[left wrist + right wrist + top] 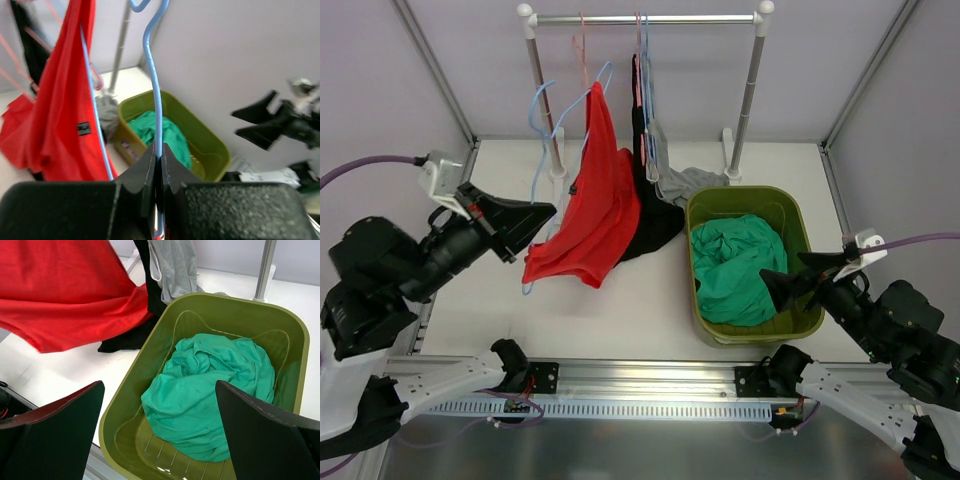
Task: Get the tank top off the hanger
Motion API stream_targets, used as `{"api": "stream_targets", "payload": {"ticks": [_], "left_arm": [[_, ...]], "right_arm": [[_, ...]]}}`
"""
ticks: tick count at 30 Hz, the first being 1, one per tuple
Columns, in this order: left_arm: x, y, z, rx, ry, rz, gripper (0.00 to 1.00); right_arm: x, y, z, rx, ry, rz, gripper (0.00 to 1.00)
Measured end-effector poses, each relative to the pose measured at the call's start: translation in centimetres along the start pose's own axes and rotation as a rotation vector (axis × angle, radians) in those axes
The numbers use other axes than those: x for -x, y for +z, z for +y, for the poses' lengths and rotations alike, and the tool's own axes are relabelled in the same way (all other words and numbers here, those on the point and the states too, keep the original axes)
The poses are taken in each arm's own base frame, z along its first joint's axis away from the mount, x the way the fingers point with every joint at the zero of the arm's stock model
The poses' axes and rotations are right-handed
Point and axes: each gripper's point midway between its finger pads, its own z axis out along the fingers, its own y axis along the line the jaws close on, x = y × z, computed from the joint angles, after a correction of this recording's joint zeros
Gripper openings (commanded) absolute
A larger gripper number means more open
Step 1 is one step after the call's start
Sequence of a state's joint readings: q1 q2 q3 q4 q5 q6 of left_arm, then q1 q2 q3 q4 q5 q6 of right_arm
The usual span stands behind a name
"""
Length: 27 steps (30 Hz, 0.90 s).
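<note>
A red tank top (pixel 595 215) hangs on a light blue wire hanger (pixel 542 110), which is tilted in front of the clothes rack with its hook apart from the rail. My left gripper (pixel 545 215) is shut on the hanger's wire at the left of the top. In the left wrist view the blue wire (pixel 156 100) runs up from between the closed jaws (pixel 158 152), and the red top (pixel 55 110) hangs to the left. My right gripper (pixel 790 275) is open and empty over the green bin (pixel 798 215). Its jaws (pixel 159 387) stand wide apart.
The olive-green bin (pixel 130 405) holds a crumpled teal garment (pixel 210 390). The white rack (pixel 645 18) at the back carries a black garment (pixel 655 215), a grey one (pixel 680 180) and pink and blue hangers. Rack posts stand either side.
</note>
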<state>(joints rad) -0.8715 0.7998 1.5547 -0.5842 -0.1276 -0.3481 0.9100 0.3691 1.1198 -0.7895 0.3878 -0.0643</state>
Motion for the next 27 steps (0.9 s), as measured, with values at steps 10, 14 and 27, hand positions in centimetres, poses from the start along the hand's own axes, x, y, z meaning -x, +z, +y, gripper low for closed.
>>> {"api": "stream_targets", "payload": {"ticks": [10,14,27], "left_arm": [[2.9,-6.1,-5.8,-0.335,0.029,-0.05,0.0],[2.8,-7.1,-7.4,-0.429,0.039,-0.027,0.0],[5.3,-10.7,-10.4,-0.599,0.067,-0.071,0.0]], "right_arm": [[0.3,-0.1,-0.2,-0.007,-0.004,-0.01,0.99],[0.3,-0.1,-0.2,-0.012,-0.005,-0.008,1.0],[-0.1,1.5,1.3,0.03,-0.016,0.04,1.0]]}}
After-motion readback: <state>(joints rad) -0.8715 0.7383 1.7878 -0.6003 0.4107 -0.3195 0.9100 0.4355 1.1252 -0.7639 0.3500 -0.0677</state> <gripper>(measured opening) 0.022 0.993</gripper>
